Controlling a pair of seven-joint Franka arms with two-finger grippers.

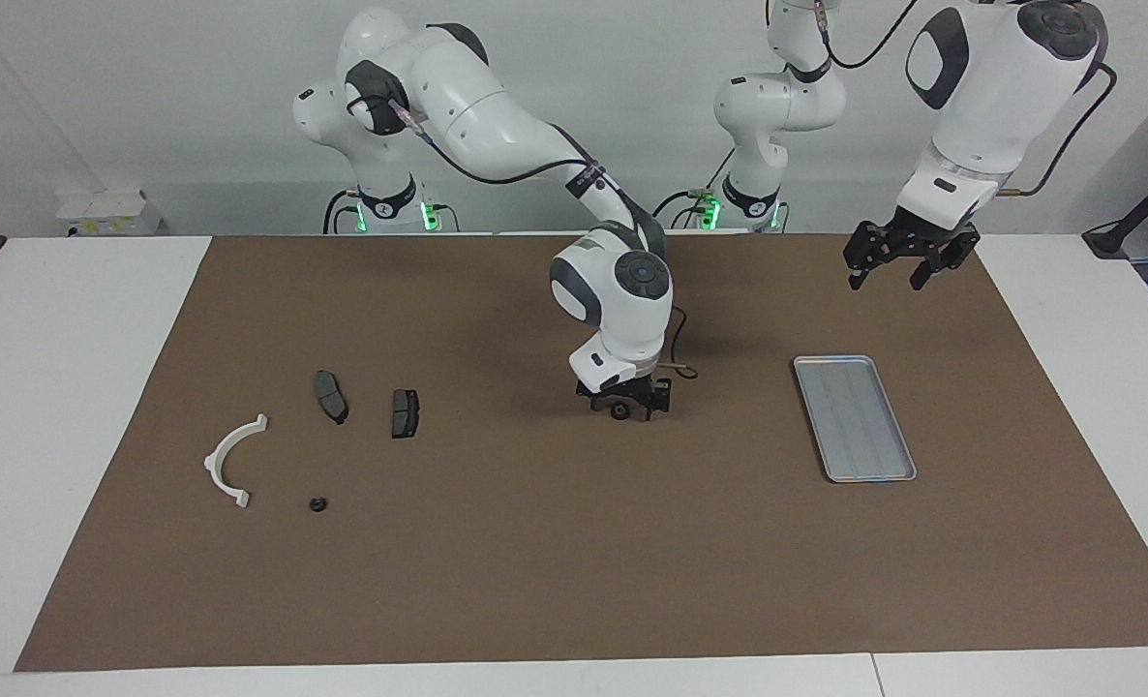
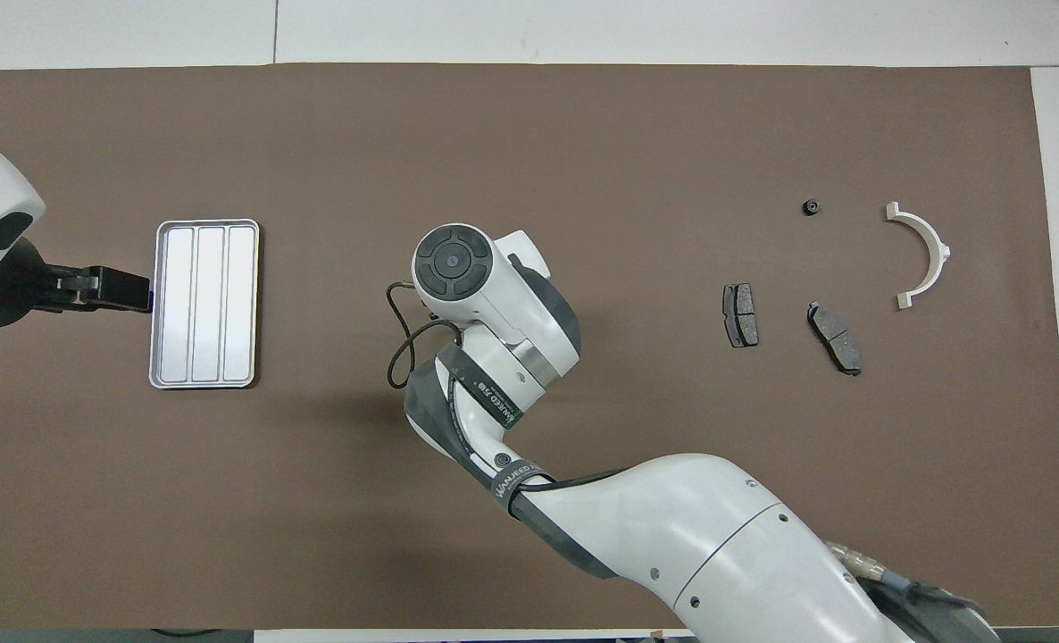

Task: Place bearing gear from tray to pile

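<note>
The silver-grey tray (image 1: 855,418) lies empty toward the left arm's end of the table; it also shows in the overhead view (image 2: 204,304). My right gripper (image 1: 628,408) is low over the middle of the mat, fingers open, with a small black bearing gear (image 1: 620,410) between them. In the overhead view its own wrist hides it. The pile lies toward the right arm's end: a white bracket (image 1: 232,460), two dark pads (image 1: 330,395) (image 1: 405,412) and another small black gear (image 1: 317,504). My left gripper (image 1: 891,271) hangs open and empty in the air near the tray.
A brown mat (image 1: 535,581) covers the table. The pile's parts also show in the overhead view: bracket (image 2: 922,254), pads (image 2: 740,315) (image 2: 835,338), small gear (image 2: 811,207). The right arm (image 2: 672,536) stretches across the mat's robot-side half.
</note>
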